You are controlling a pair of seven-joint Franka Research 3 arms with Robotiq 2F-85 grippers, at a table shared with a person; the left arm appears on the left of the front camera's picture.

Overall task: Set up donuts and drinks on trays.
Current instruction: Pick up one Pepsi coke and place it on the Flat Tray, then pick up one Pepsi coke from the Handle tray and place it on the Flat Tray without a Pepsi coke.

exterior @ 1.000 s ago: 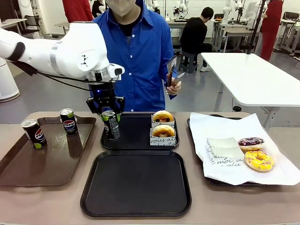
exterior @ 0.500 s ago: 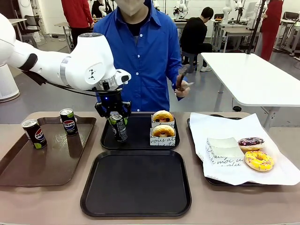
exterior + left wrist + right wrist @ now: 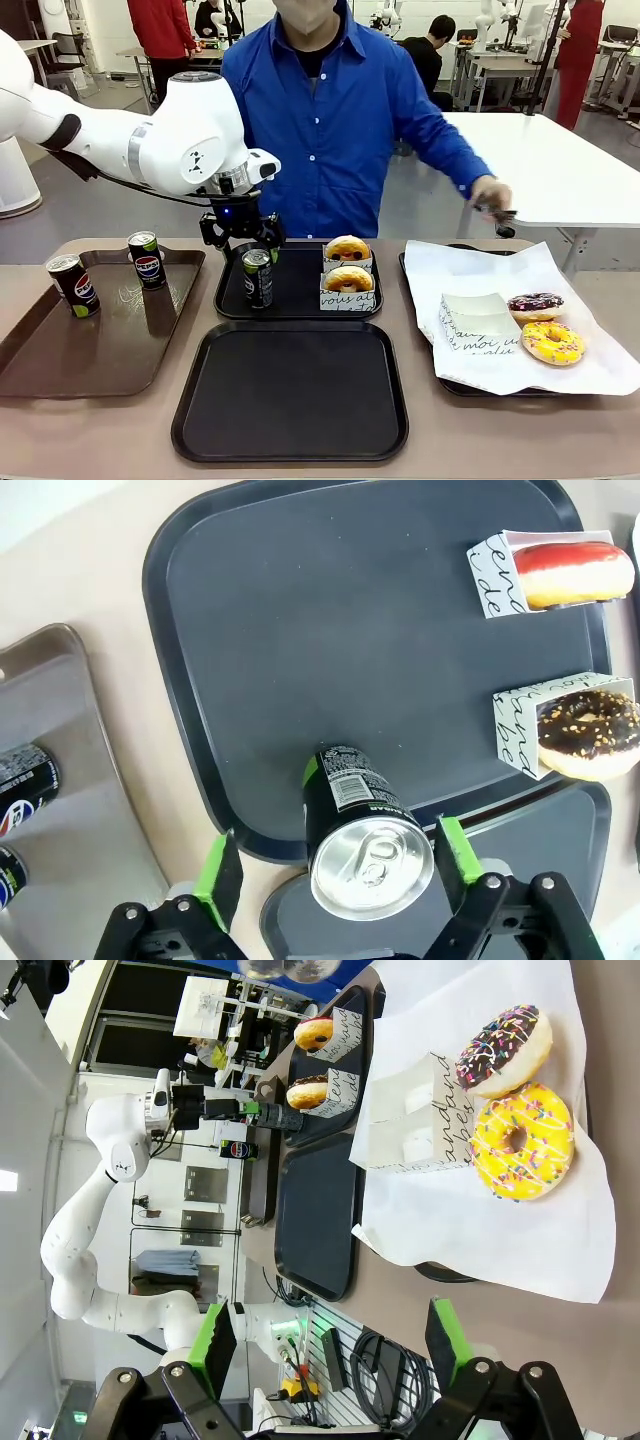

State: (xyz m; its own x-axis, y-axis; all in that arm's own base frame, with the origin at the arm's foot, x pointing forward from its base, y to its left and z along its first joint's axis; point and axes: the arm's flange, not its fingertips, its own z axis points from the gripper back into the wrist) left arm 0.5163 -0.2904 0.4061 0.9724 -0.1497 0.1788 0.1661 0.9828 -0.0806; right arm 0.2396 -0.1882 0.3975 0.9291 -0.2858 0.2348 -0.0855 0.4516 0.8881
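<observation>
We saw the left gripper poised directly over a can, its jaws spread wide. From the left wrist, the green pads stood clear of the can on both sides, with a gap at each, so nothing was grasped. The can stood upright in the left part of the far tray, close to the rim that faced the near tray, which was bare. On the right part of the far tray sat a back donut and a front donut, each in a white sleeve with black script. From the left wrist, one showed red icing and the other dark. To the left lay the brown tray, holding a second can and a third can, both upright and apart from each other. To the right, white paper carried an empty sleeve, a dark donut and a yellow donut, the two donuts side by side. The right gripper was spread open with nothing between its fingers. The person's hand reached out above the far edge of the paper, holding something dark that we could not make out.
</observation>
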